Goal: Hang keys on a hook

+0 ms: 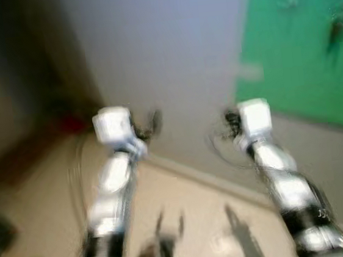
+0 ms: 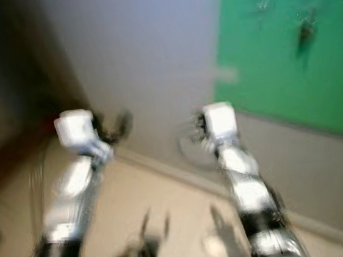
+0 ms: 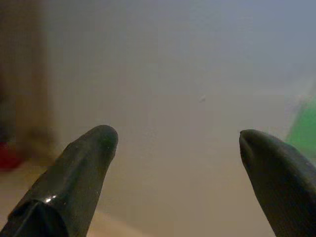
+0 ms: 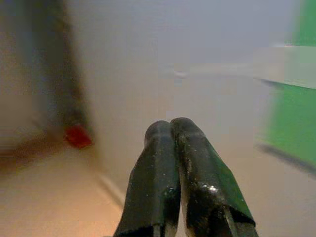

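The head views are blurred by motion. Both silver arms reach forward toward a grey wall (image 1: 169,49). My left gripper (image 1: 149,123) is open, and its two black fingertips (image 3: 101,140) stand wide apart with only wall between them. My right gripper (image 1: 229,121) is shut, its fingertips (image 4: 170,129) pressed together, and I can make out nothing held in them. A green panel (image 1: 301,47) hangs on the wall to the upper right. A dark blurred shape (image 1: 336,30) hangs on it, and I cannot tell whether it is a hook or keys.
The wall meets the beige table top along a pale strip (image 1: 201,177) that runs diagonally just past the grippers. A small red object (image 1: 71,122) lies in the dark corner at the left. Arm shadows fall on the table top below.
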`<state>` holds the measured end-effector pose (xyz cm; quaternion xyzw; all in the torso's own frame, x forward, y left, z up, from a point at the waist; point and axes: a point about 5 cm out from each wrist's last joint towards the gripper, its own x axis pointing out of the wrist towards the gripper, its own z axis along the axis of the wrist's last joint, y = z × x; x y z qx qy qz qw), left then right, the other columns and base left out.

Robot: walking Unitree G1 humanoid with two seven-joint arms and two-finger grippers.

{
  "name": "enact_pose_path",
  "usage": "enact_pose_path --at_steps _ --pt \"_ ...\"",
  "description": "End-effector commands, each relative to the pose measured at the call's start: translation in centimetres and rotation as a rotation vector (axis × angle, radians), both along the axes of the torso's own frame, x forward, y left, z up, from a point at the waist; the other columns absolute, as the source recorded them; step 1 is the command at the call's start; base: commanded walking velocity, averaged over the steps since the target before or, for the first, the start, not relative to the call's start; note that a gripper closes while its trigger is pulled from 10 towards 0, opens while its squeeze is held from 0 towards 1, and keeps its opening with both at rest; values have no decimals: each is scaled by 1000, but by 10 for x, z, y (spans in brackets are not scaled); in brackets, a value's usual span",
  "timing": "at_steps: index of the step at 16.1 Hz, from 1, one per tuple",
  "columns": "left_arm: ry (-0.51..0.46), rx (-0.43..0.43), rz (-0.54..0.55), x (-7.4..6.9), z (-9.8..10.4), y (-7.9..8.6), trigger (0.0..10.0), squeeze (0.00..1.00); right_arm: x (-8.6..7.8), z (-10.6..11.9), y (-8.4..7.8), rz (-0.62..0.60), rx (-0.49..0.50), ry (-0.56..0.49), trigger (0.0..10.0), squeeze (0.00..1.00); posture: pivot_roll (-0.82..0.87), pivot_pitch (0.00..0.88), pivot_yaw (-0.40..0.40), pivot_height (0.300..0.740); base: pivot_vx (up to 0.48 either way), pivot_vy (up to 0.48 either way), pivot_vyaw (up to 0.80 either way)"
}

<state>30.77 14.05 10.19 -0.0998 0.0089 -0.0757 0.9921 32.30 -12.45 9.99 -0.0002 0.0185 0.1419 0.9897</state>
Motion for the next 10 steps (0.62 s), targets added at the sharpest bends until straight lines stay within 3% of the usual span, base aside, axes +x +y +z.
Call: enact_pose_path --at_steps 1,6,10 --pt "-32 -1 -43 7 11 -12 10000 0 -1 -3 -4 -15 -9 19 10000 0 -84 0 75 740 0 0 0" --pt "-21 -9 -44 6 9 -10 10000 0 -2 -5 -6 -28 -20 26 10000 0 -88 0 75 740 0 0 0" --pt "-14 -8 -47 5 7 -10 10000 0 -3 -8 -7 -38 -27 43 10000 0 -89 0 80 740 0 0 -784"
